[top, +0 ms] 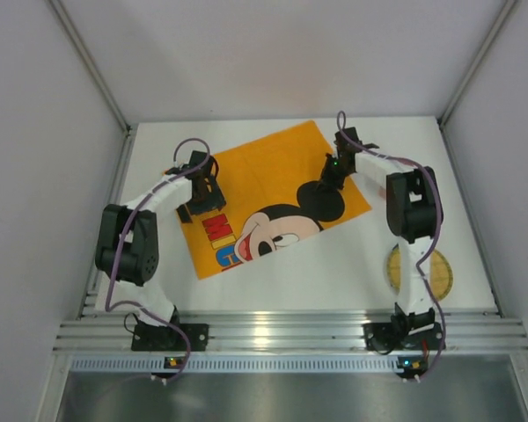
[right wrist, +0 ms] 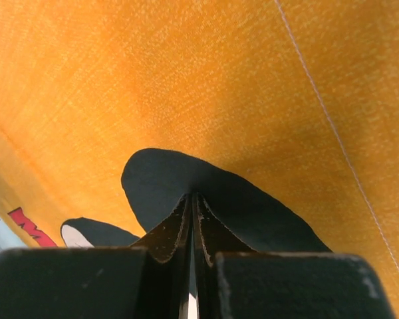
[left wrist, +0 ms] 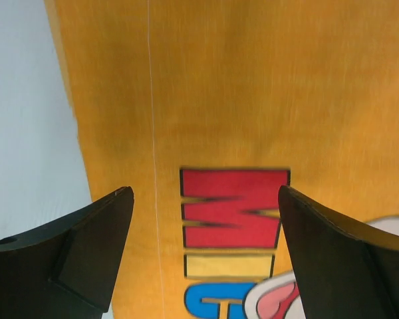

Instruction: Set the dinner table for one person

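The right hand [right wrist: 191, 199] is sitting closest to its own camera. Its two fingers are pressing together with only a hairline slit between them, and their tips are pointing down at the black mouse ear printed on the placemat [right wrist: 206, 80]. The tips are probably touching the cloth, but the view is too tight to tell whether any fabric is caught between them. The left hand [left wrist: 205, 194] is hanging over the placemat's left border, spread wide and holding nothing. Red and blue lettering is showing between its fingers, and the bare white table [left wrist: 26, 119] is showing just outside the mat's edge.

The placemat is lying flat but askew, one corner pointing away from the arms. The table is spreading out under and all around the placemat, with its ribbed metal rail [top: 290, 336] running along the side nearest the arm bases. A round yellow disc [top: 442, 280], perhaps a coaster, is lying off the placemat's near right corner, partly hidden by the right arm.

The step in hand is, I judge, squaring the placemat to the table. Doing it well is calling for light downward pressure from the closed tips, a slow drag so the cloth is not bunching, and the left hand guiding the border until the mat's long edge is running parallel to the rail.
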Action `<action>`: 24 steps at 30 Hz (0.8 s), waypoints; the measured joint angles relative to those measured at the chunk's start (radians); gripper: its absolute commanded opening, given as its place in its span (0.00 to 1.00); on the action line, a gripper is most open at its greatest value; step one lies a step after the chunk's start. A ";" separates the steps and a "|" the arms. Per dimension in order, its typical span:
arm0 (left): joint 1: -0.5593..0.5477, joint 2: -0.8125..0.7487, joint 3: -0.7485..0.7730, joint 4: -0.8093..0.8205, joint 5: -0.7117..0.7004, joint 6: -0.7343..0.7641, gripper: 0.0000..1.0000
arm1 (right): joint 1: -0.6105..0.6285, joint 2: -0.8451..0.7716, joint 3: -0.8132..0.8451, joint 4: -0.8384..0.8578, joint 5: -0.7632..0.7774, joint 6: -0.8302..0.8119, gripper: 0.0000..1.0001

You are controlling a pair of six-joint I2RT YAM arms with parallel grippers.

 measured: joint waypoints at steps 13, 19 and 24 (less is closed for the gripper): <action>0.064 0.183 0.095 0.077 0.063 0.096 0.91 | -0.004 -0.430 -0.591 -0.016 0.120 0.090 0.00; 0.065 0.183 0.095 0.077 0.069 0.100 0.93 | -0.003 -0.436 -0.570 -0.088 0.164 0.061 0.00; 0.065 0.170 0.095 0.071 0.082 0.098 0.93 | 0.007 -0.432 -0.443 -0.203 0.160 -0.008 0.10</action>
